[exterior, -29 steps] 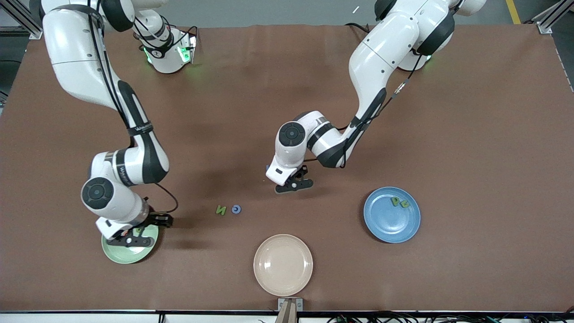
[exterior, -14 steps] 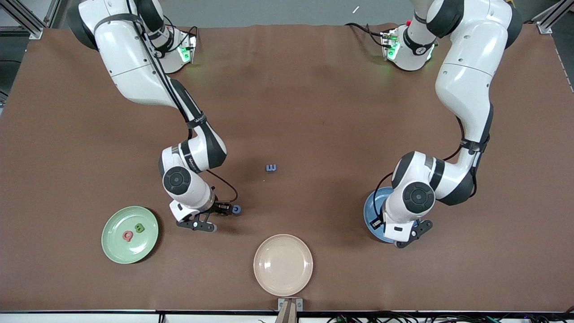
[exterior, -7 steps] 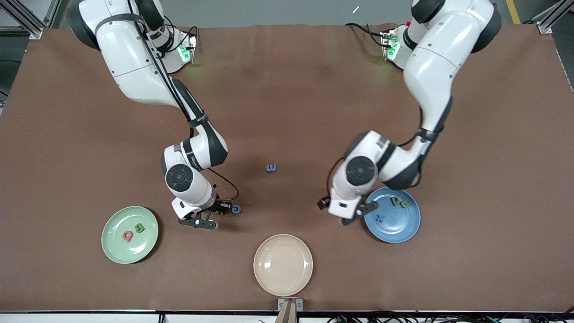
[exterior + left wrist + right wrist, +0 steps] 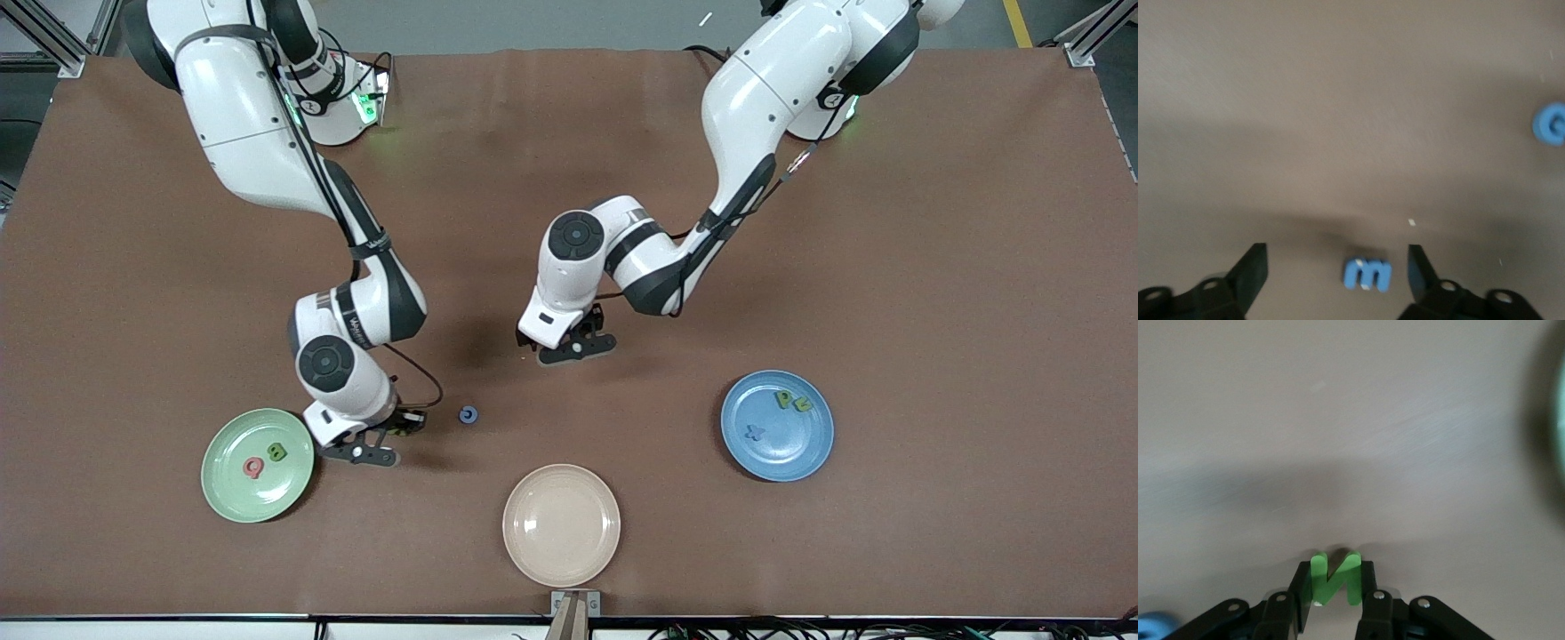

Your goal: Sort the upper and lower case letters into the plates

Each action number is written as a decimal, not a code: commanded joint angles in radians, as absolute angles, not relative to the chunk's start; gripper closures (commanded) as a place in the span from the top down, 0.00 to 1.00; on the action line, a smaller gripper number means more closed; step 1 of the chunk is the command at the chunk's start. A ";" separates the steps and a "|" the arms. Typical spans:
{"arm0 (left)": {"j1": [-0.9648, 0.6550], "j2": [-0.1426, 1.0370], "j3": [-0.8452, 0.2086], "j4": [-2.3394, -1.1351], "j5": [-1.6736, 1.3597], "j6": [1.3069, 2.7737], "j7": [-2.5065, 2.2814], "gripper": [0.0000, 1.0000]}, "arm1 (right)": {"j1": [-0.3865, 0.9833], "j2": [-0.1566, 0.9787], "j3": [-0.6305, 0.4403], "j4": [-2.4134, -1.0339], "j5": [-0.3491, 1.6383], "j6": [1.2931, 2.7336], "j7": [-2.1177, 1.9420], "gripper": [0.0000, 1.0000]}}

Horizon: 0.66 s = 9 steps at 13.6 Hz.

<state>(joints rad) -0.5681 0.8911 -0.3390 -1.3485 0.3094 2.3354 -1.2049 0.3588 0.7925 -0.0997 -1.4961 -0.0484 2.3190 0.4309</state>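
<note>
Two arms work at once here, each on its own letter. The right gripper [image 4: 369, 444] hangs low over the brown surface [image 4: 933, 267] just beside the pale mint green round plate [image 4: 233, 493], its fingers clamped on a small green foam letter N [image 4: 1335, 579], which the right wrist view shows pinched between them. Half a second ago that gripper sat lower, right beside the small blue foam letter c [image 4: 468, 414]; it has since lifted the N away and swung toward the green plate, leaving the c alone on the surface. Since the N is a capital and the green plate already carries a red and a green capital-looking letter, it seems to belong there, though I cannot read those letters with certainty.

The left gripper [image 4: 576, 345] has left the medium blue round plate [image 4: 805, 458], where a blue x-shaped letter [image 4: 754, 433] now lies with two green letters [image 4: 792, 402], and has crossed to the middle of the surface. Its fingers stand wide apart over a small blue foam letter m [image 4: 1367, 275], which lies between them in the left wrist view, not yet gripped. A beige cream plate [image 4: 561, 524] nearest the front camera holds nothing.
</note>
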 commanded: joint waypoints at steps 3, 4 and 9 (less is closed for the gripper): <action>-0.633 0.946 -0.325 -1.301 0.331 2.352 -1.212 0.73 | 0.360 0.750 -0.260 -1.505 -0.147 2.272 0.161 0.04; -0.644 0.954 -0.321 -1.295 0.331 2.352 -1.212 0.70 | 0.351 0.756 -0.267 -1.506 -0.176 2.279 0.150 0.08; -0.693 0.992 -0.261 -1.255 0.330 2.355 -1.209 0.57 | 0.310 0.775 -0.261 -1.509 -0.166 2.347 0.163 0.76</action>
<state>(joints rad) -0.6697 0.9573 -0.2819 -1.3150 0.3107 2.3547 -1.2044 0.3219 0.7815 -0.2723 -1.4934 -0.1609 2.3228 0.1604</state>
